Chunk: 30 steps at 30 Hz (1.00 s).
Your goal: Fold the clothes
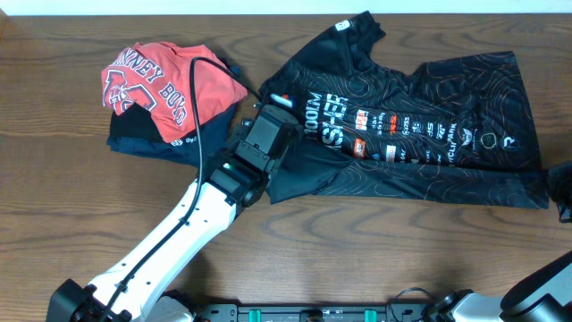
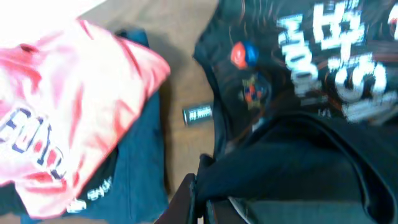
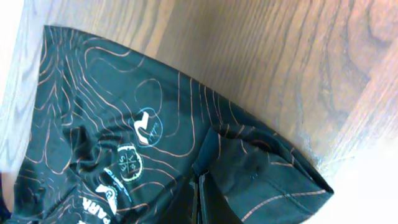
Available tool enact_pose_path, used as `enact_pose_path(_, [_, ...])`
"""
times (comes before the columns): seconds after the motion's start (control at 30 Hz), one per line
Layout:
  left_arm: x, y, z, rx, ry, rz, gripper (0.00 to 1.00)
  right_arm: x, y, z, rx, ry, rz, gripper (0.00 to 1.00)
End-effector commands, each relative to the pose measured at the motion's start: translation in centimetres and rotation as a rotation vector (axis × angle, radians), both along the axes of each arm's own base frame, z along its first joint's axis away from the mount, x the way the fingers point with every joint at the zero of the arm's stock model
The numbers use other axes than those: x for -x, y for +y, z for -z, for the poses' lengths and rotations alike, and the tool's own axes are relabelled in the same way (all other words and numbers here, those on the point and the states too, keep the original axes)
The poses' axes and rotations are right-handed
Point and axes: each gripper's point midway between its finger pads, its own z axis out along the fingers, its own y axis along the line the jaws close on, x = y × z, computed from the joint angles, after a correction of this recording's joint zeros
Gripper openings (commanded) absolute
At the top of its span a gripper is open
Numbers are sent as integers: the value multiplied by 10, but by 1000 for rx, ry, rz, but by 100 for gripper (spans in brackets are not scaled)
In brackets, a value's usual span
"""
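Observation:
The clothes, a black jersey (image 1: 429, 134) with thin wavy lines and white lettering, lie spread over the middle and right of the wooden table. My left gripper (image 2: 200, 200) is at the jersey's left sleeve, shut on a fold of the black cloth (image 2: 292, 155); from overhead the left gripper (image 1: 273, 125) covers that sleeve. My right gripper (image 3: 200, 196) is shut on the jersey's hem corner (image 3: 261, 174), and overhead the right gripper (image 1: 561, 190) sits at the table's right edge.
A red T-shirt (image 1: 170, 80) with white lettering lies on a folded navy garment (image 1: 143, 139) at the back left, close to my left arm. A small dark cylinder (image 2: 198, 114) lies on the table between that pile and the jersey.

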Motion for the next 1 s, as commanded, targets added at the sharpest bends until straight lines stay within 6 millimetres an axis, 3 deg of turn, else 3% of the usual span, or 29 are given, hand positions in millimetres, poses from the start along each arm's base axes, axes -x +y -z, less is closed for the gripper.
enact_pose_path(0.0, [-14, 0, -25, -11, -94, 11, 6, -9, -1, -6, 14, -17, -8, 1])
enact_pose_path(0.13, [-23, -6, -37, -3, -152, 35, 6, -12, -3, -9, 30, -31, -7, 1])
enact_pose_path(0.3, [-29, -10, -37, -32, -170, 66, 6, -15, -7, -13, 52, -50, -7, 1])
enact_pose_path(0.47, [-40, -18, -28, -29, -180, 68, 6, -16, -12, -15, 73, -52, 3, 1])
enact_pose_path(0.73, [-53, -26, 3, -54, -142, 71, 6, -17, -12, -16, 78, -54, 1, 1])
enact_pose_path(0.97, [-58, -27, 6, -49, -150, 64, 6, -31, -7, -19, 102, -77, -30, 2])
